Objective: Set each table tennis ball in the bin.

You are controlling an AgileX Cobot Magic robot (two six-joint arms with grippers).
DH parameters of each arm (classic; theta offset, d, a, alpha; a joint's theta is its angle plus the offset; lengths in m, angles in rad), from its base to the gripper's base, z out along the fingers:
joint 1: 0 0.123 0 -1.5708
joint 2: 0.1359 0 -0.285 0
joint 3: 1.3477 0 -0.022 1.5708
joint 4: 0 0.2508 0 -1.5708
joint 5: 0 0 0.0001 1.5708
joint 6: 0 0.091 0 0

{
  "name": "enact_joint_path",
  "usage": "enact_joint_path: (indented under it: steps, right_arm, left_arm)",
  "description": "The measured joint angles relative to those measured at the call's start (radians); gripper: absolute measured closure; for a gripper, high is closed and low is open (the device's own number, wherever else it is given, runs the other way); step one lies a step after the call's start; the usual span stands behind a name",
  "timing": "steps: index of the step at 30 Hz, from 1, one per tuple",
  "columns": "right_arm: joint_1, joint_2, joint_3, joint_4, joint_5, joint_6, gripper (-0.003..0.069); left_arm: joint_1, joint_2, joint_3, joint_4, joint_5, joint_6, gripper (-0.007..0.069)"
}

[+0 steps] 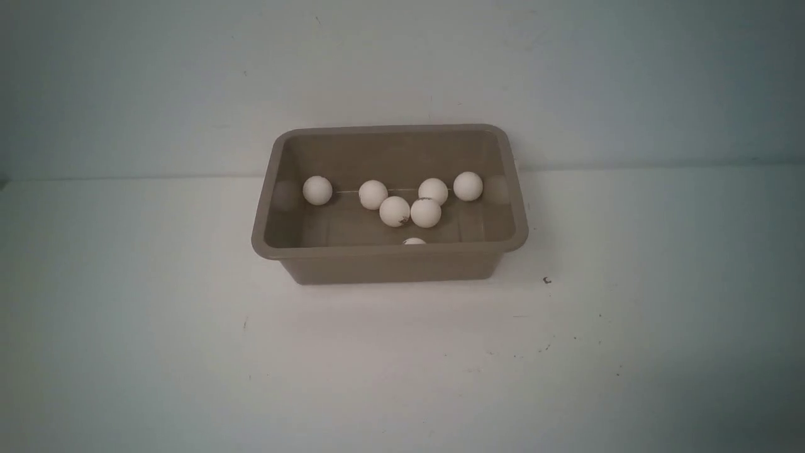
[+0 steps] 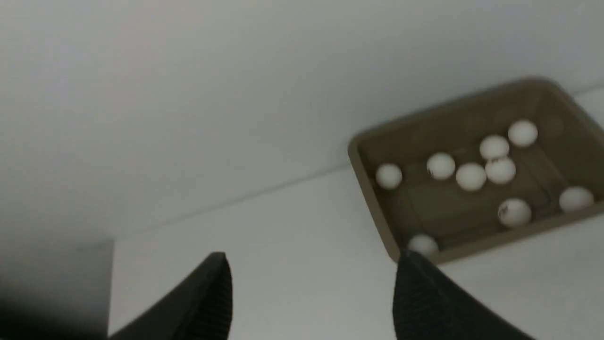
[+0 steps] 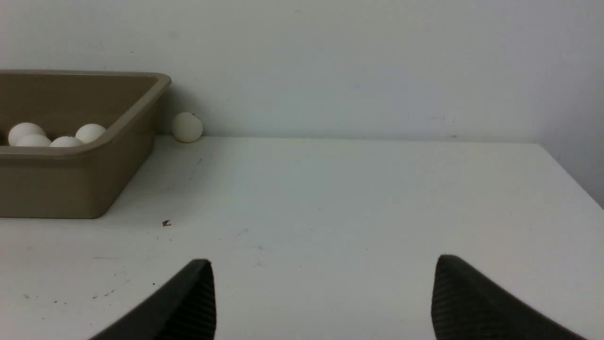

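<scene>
One table tennis ball [image 3: 187,127] rests outside the bin [image 3: 118,118], beside its far corner, well ahead of the spread-jawed, empty right gripper [image 3: 323,295]; the left gripper [image 2: 311,293] likewise gapes empty.

We saw the table [image 1: 157,352] bare on the near side of the bin [image 1: 390,250], giving open passage. The bin's mouth stood uncovered from above, its floor dotted with balls [image 1: 395,211]. 1 stray ball [image 3: 187,127] sat wedged between the bin's far corner and the wall [image 3: 377,61], a tight reach.
</scene>
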Motion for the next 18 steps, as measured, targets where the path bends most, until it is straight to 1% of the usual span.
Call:
enact_joint_path:
  steps: [3,4,6,9,10,12,13,18]
  right_arm:
    - [0.000,0.000,0.000,0.000,0.000,0.000,0.0102]
    - [0.000,0.000,0.000,0.000,0.000,0.000,0.0102]
    - [0.000,0.000,0.000,0.000,0.000,0.000,0.0102]
    - [0.000,0.000,0.000,0.000,0.000,0.000,0.0102]
    - [0.000,0.000,0.000,0.000,0.000,0.000,0.0102]
    - [0.000,0.000,0.000,0.000,0.000,0.000,0.0102]
    - [0.000,0.000,0.000,0.000,0.000,0.000,0.0102]
    - [0.000,0.000,0.000,0.000,0.000,0.000,0.0102]
  left_arm:
    - [0.000,-0.082,0.308,0.011,-0.170,-0.030,0.0209]
    - [0.000,-0.123,0.449,0.012,-0.272,-0.051,0.0209]
    - [0.000,-0.181,0.670,0.014,-0.412,-0.085,0.0209]
    - [0.000,-0.235,0.864,0.016,-0.547,-0.120,0.0209]
    - [0.000,-0.269,1.001,0.017,-0.653,-0.143,0.0209]
    - [0.000,-0.310,1.121,0.017,-0.754,-0.156,0.0209]
    - [0.000,-0.334,1.210,0.017,-0.835,-0.162,0.0209]
    - [0.000,-0.420,1.411,0.019,-1.047,-0.162,0.0209]
